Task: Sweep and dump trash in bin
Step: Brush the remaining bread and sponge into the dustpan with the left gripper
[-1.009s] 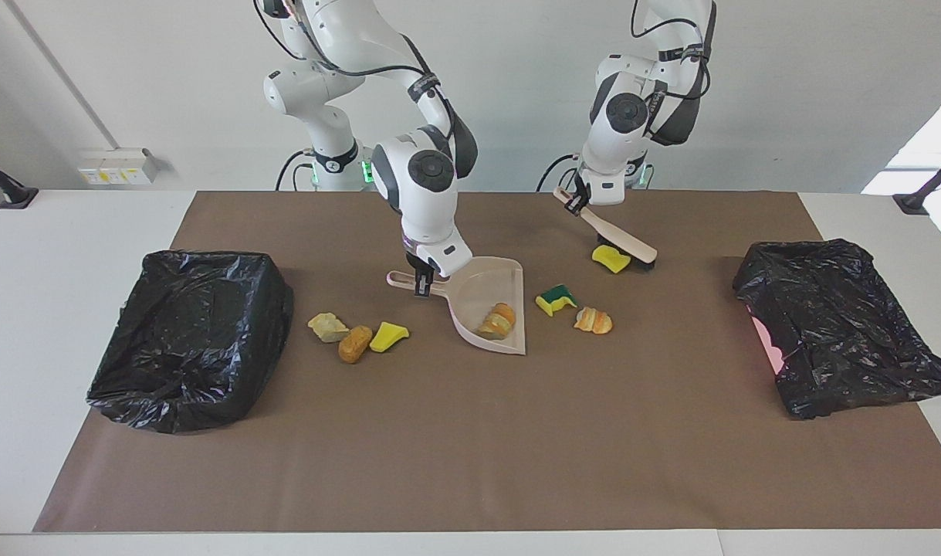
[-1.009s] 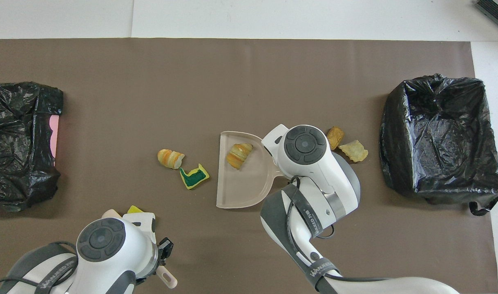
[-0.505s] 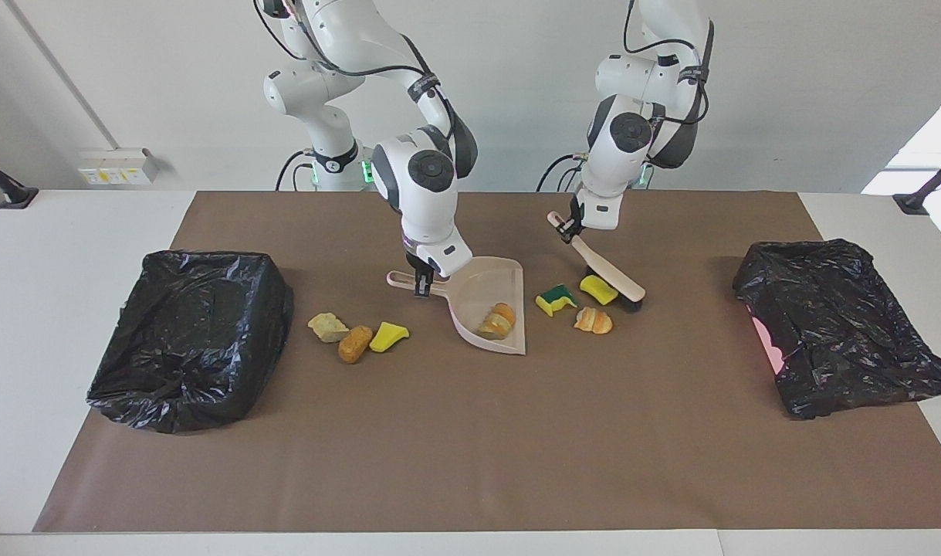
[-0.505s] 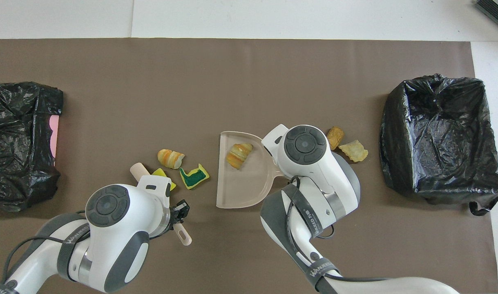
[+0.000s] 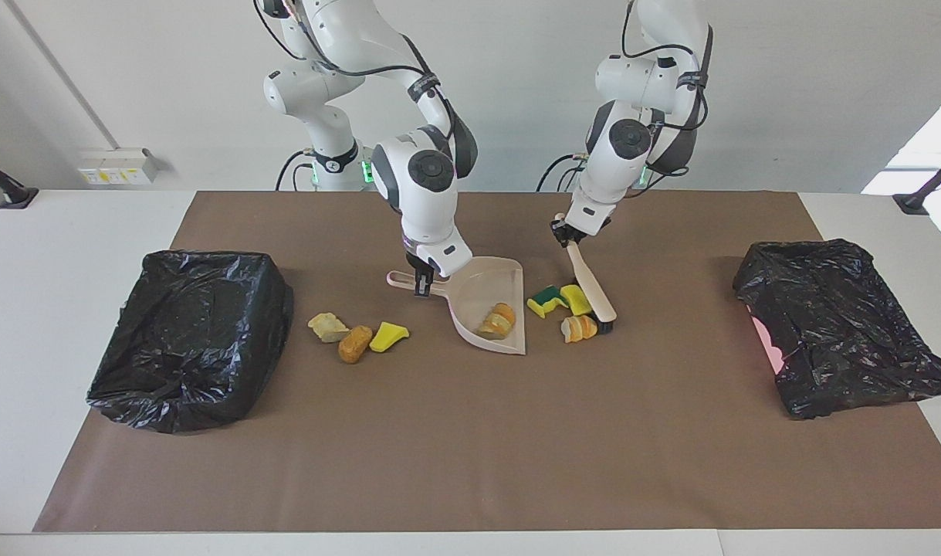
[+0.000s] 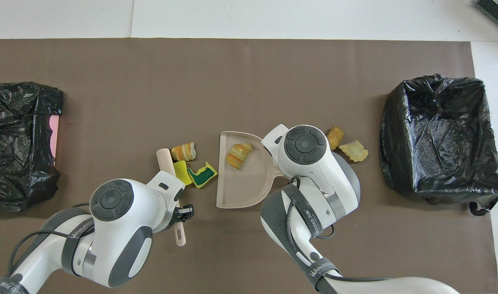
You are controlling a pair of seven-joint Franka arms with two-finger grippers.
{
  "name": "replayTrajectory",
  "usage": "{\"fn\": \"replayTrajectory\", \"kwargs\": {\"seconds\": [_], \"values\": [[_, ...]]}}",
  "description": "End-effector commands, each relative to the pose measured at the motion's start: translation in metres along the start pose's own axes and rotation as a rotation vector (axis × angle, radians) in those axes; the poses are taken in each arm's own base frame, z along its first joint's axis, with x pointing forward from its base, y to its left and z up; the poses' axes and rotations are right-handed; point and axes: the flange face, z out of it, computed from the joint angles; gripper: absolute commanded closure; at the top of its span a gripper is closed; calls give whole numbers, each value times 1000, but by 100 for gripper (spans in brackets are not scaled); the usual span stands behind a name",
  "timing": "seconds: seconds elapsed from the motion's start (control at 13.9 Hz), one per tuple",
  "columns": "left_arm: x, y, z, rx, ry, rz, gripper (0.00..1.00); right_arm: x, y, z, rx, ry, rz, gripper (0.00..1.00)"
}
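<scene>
Since the earlier frames, my left gripper [image 5: 569, 234] had dragged the brush [image 5: 591, 289] across the mat toward the dustpan [image 5: 492, 305]; a yellow sponge [image 5: 574, 299] that had lain nearer the robots now sat bunched with the green-topped sponge [image 5: 546, 300] and a striped bread lump [image 5: 577, 327], just beside the dustpan's open edge, on the side toward the left arm's end of the table. My left gripper's fingers were clamped on the brush handle, the bristle end down on the mat, touching the yellow sponge and the striped lump.

My right gripper [image 5: 422, 282] had not shifted. Its fingers were clamped on the dustpan handle, the pan resting flat on the mat. Inside the dustpan lay one bread lump [image 5: 498, 320], near its open edge.

Three more bits lay on the mat beside the dustpan, toward the right arm's end: another yellow sponge [image 5: 388, 336], a brown lump [image 5: 354, 344] and a pale lump [image 5: 328, 327], close together, between the dustpan and the open bin [image 5: 192, 340]. I could see nothing but the black liner inside that bin. A second black-bagged bin [image 5: 841, 324] sat well apart from the dustpan, at the left arm's end of the table, with pink showing at its edge; I could not tell its contents.
</scene>
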Motion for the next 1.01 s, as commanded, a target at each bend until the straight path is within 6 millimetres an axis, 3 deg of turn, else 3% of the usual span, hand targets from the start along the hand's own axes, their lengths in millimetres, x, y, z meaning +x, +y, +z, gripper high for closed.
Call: {"fn": "replayTrajectory", "kwargs": {"seconds": [0.0,0.29,0.5,0.65,0.94], "values": [[-17,33,-1,-27,27,127,100,-2,-1,2,-13,-10,-27,100],[-47,81,-7,-130,35,198,100,-3,0,2,-13,-10,-26,100],[-53,92,-16,-131,22,233,100,-3,0,2,-13,-10,-26,100],[-49,89,-38,-126,-12,262,100,-3,0,2,-11,-11,-26,100],[-2,46,-71,-156,-62,295,100,-3,0,2,-13,-10,-26,100]]}}
